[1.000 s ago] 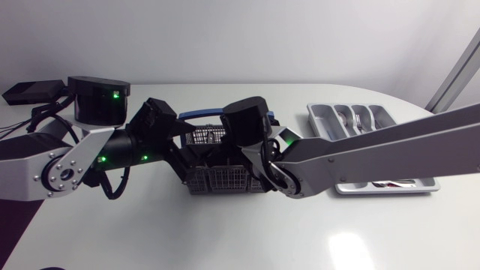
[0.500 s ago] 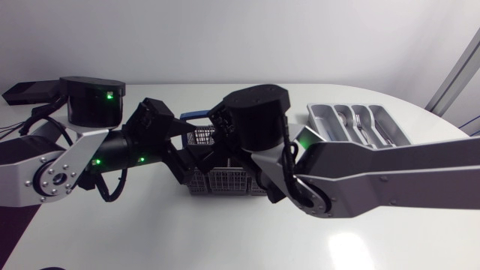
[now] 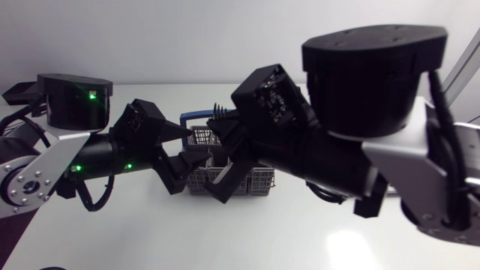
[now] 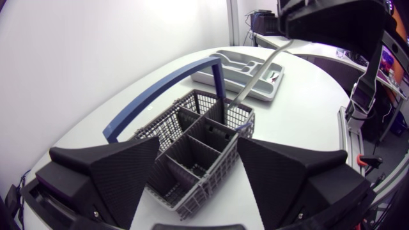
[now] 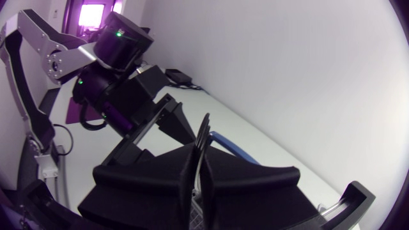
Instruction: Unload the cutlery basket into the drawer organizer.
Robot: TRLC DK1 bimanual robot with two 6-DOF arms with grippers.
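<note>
Two robot arms met over a grey mesh cutlery basket [image 4: 211, 182] near the middle of a white worktop [image 3: 300, 240]. The right end effector [image 5: 199, 153] was clamped on a fork [image 5: 204, 128], both fingers pressed flat against it and the tines poking out past the fingertips. In the left wrist view the fork ran as a long silver strip from that end effector down to the basket's far corner. Whether its lower end had cleared the rim could not be told.

The left end effector [image 4: 198, 144] had its fingers spread wide apart and gripped nothing. The basket's near end sat between and just ahead of them. Contact with the mesh could not be made out.

The step in hand looked like drawing one fork out of the basket. The next move would likely call for lifting it fully clear, then carrying it across to the grey drawer organizer [image 4: 238, 62], which lay well apart from the basket, and lowering it into a slot.

A blue handle [image 4: 160, 86] arched over the basket close beside the fork and could catch it on the way out. From overhead, the bulky right arm [image 3: 375, 112] hid the organizer. A small black device [image 3: 22, 91] sat at the worktop's far left corner, clear of the work.
</note>
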